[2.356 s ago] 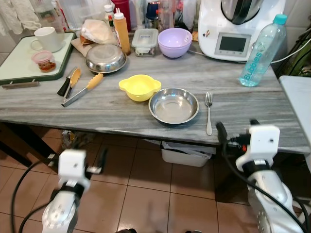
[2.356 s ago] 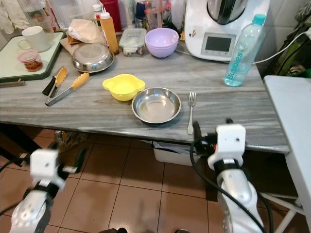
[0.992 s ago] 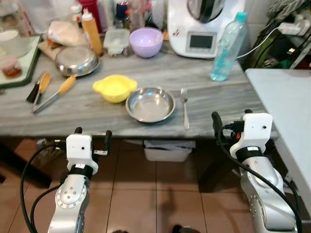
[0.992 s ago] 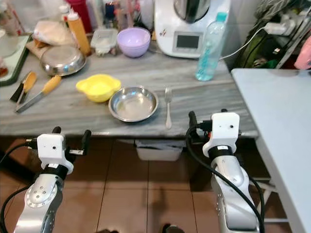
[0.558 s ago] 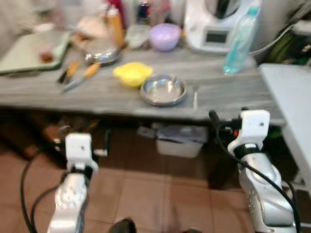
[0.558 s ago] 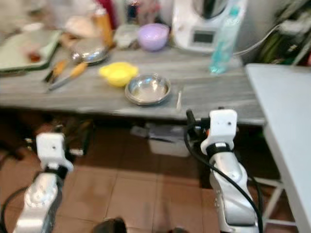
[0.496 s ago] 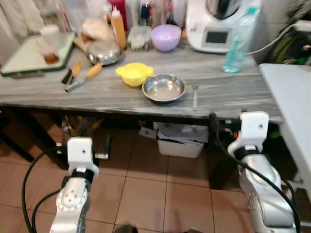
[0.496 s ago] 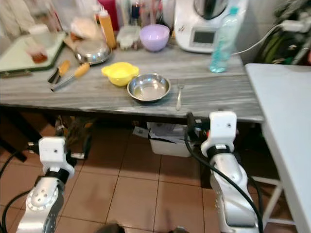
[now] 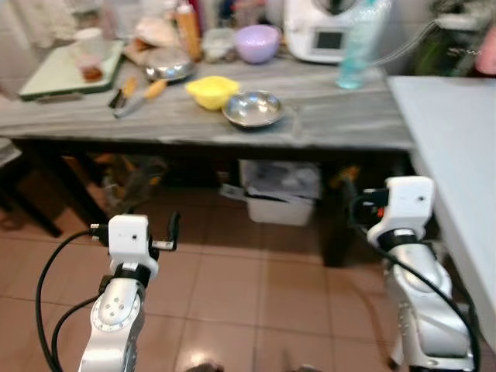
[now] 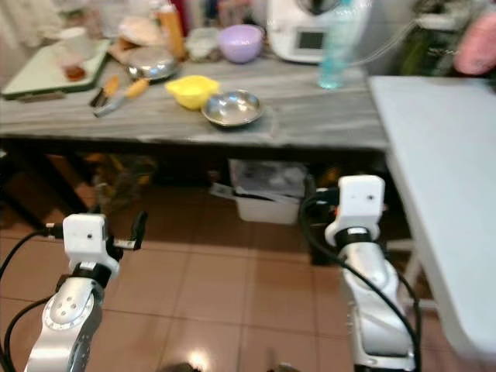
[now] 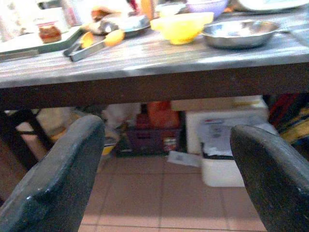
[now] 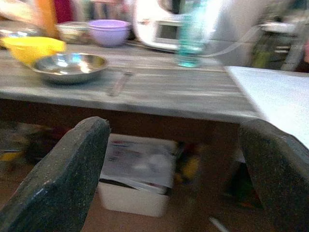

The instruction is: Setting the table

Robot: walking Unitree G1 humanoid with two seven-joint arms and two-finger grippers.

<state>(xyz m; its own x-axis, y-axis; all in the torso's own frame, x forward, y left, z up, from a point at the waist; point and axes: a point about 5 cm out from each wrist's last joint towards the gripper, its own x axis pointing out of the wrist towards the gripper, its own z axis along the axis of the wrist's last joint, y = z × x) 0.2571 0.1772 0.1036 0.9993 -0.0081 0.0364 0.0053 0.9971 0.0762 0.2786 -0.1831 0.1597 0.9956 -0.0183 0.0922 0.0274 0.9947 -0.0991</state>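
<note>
Two end effectors, left [image 11: 164, 159] & right [image 12: 174, 159], are held wide open w/ nothing gripped, above table [image 9: 155, 124] level. Steel bowl [image 9: 253, 108] and fork [image 12: 119, 82], long axis front-to-back, lie ahead; right arm is judged nearer.

The head camera has drawn back from the grey table [image 9: 194, 128], which now sits higher and smaller in view, with more brown floor tile [image 9: 256, 294] showing beneath. Both grippers, the left gripper [image 11: 164, 169] and right gripper [image 12: 174, 169], fingers spread apart, now hang well short of the table edge. The steel bowl [image 9: 253, 108], yellow bowl [image 9: 211, 91] and fork [image 12: 119, 82] lie farther ahead of them than before.
</note>
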